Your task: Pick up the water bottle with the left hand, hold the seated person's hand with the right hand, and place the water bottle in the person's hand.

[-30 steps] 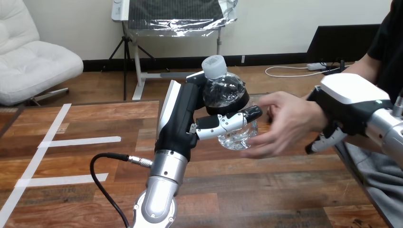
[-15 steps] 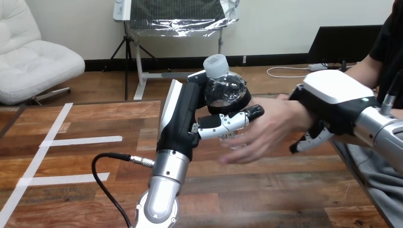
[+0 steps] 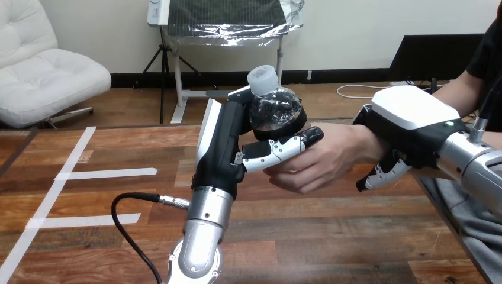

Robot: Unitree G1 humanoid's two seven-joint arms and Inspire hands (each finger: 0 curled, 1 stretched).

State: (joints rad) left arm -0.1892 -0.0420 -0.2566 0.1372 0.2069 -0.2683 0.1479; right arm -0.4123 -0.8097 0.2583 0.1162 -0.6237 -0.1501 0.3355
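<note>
Two hands were on the water bottle [image 3: 273,109]. The left hand [image 3: 228,148], clamped round its body, held it cap-up and slightly tilted in the air above the tabletop's [image 3: 118,148] middle. The person's hand [image 3: 322,157], reaching in from the right edge, was curled round its lower end. The right hand [image 3: 408,121] lay over the person's wrist [image 3: 361,145]; whether it gripped could not be told.

The release would go best done slowly. The left hand should loosen only once the person's grip bears the weight, then draw back leftward without dragging the cap, while the right hand steadies the wrist.

Half a second earlier the person's hand had been flat and outstretched beneath the bottle; it had since closed round it.
</note>
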